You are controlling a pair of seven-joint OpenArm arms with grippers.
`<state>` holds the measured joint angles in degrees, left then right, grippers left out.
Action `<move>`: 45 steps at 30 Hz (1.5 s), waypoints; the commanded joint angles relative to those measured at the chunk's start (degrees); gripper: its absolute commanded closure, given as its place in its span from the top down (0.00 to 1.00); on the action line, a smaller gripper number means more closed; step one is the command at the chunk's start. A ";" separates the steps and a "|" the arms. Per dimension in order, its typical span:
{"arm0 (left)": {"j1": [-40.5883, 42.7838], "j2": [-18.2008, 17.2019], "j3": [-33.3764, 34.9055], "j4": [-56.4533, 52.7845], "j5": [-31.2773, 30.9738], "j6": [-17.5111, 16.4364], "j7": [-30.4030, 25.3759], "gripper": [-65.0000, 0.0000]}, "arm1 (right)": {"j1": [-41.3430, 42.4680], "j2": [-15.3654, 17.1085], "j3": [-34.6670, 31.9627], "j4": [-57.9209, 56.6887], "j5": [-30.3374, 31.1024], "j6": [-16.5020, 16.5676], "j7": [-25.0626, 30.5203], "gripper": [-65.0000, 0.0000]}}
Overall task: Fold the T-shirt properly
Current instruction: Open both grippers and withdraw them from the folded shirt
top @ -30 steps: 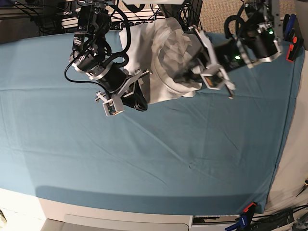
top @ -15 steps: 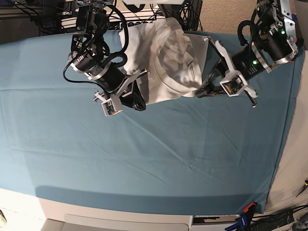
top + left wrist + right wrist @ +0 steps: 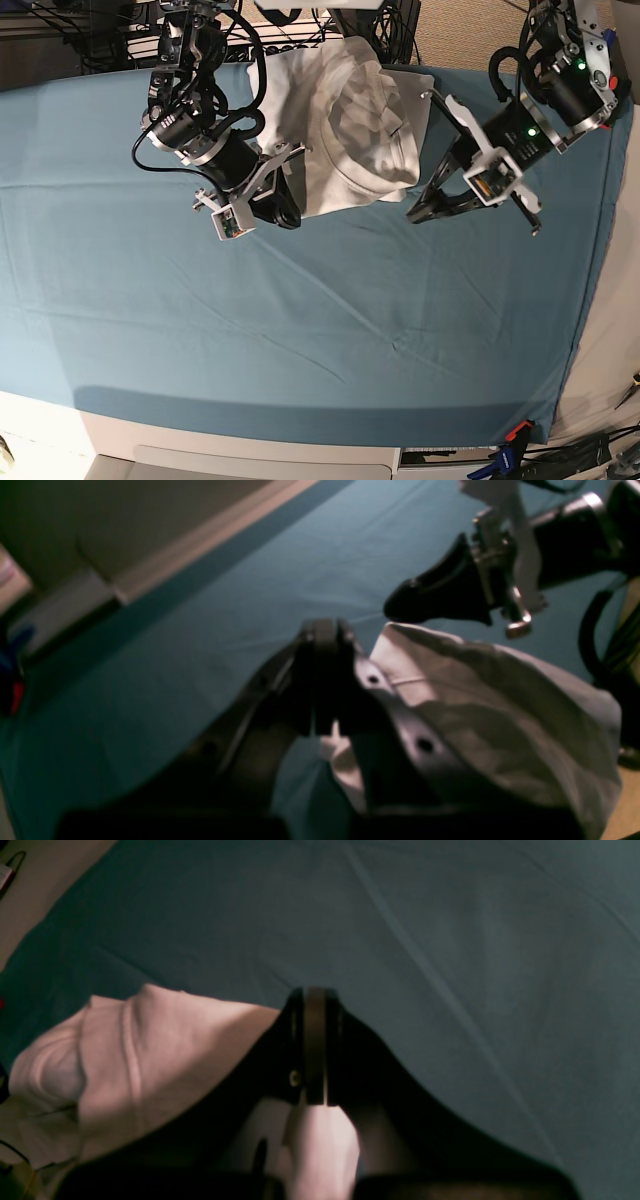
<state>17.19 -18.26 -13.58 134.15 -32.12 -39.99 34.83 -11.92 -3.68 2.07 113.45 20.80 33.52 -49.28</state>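
Teal sheet [image 3: 300,320] covers the table – both tools closed, not holding the T-shirt [image 3: 350,120]

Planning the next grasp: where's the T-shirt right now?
In the base view the T-shirt lies bunched at the table's far edge, on the teal sheet, between the right gripper and left gripper.
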 commanded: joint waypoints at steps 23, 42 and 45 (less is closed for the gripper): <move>-1.88 5.70 -5.35 0.85 -4.09 -0.01 -3.63 0.00 | 0.48 1.77 -0.07 0.81 -4.26 0.31 2.47 0.00; 1.86 5.73 -5.33 0.85 -19.06 -0.01 8.17 0.00 | 0.50 3.69 12.20 0.81 2.12 0.15 3.21 0.00; 1.88 5.70 -5.33 0.85 -18.36 -0.01 8.90 0.00 | 0.50 3.69 12.20 0.81 2.12 0.15 3.21 0.00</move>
<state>19.20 -12.25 -18.83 134.15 -49.30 -39.94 45.08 -11.94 -0.19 14.15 113.45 21.78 33.52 -47.75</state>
